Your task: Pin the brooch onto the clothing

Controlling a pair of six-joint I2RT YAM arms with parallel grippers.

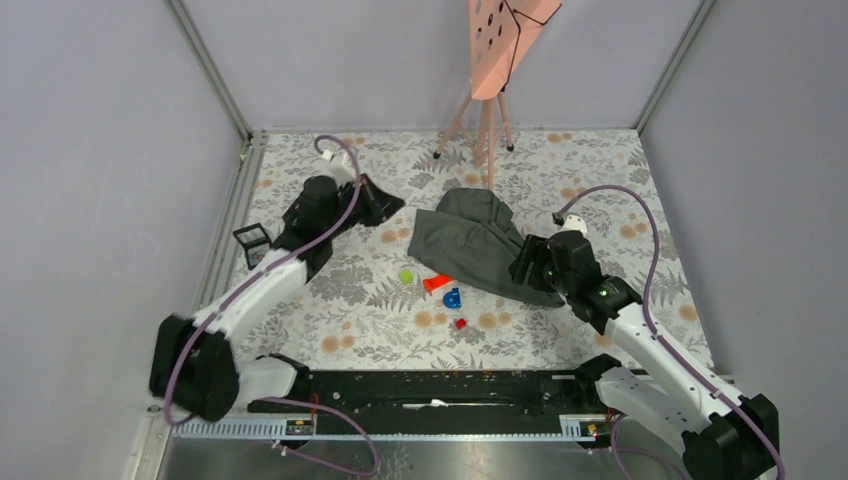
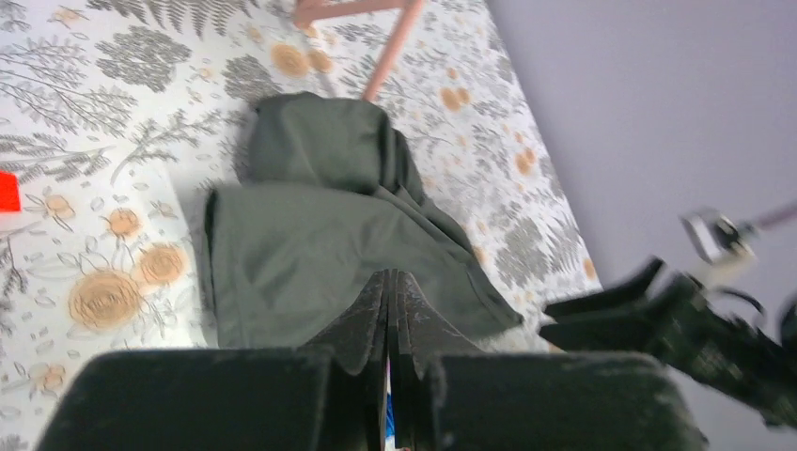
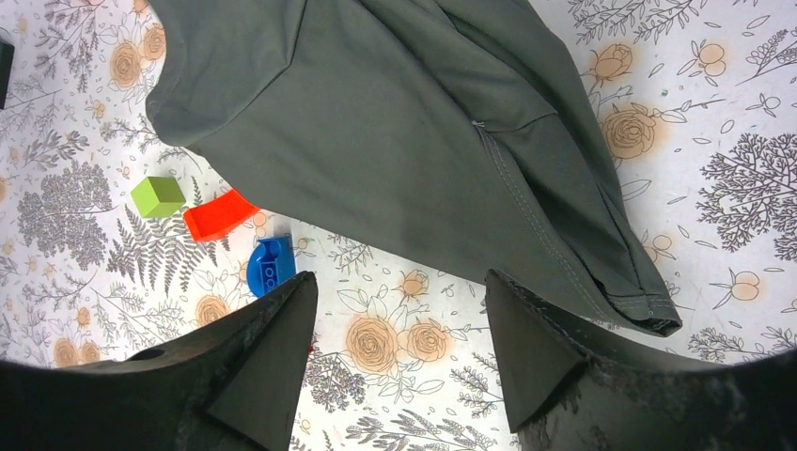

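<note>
The dark grey fabric T-shirt (image 1: pixel 470 245) lies crumpled: the open-jawed right gripper (image 3: pixel 399 282) hovers at its near hem, the clenched left gripper (image 2: pixel 388 277) beside its left edge.

Floral table (image 1: pixel 600 170): T-shirt (image 1: pixel 475 245), green cube (image 1: pixel 407 275), orange piece (image 1: pixel 437 283), blue piece (image 1: pixel 452 297).

I see the clothing (image 1: pixel 468 245) (image 3: pixel 404 122) — a dark grey T-shirt, soft and creased, folded loosely over itself, lying flat on the flowered table (image 1: pixel 600 170) just right of centre, bunched at its far end, stitched hem trailing near-right.
</note>
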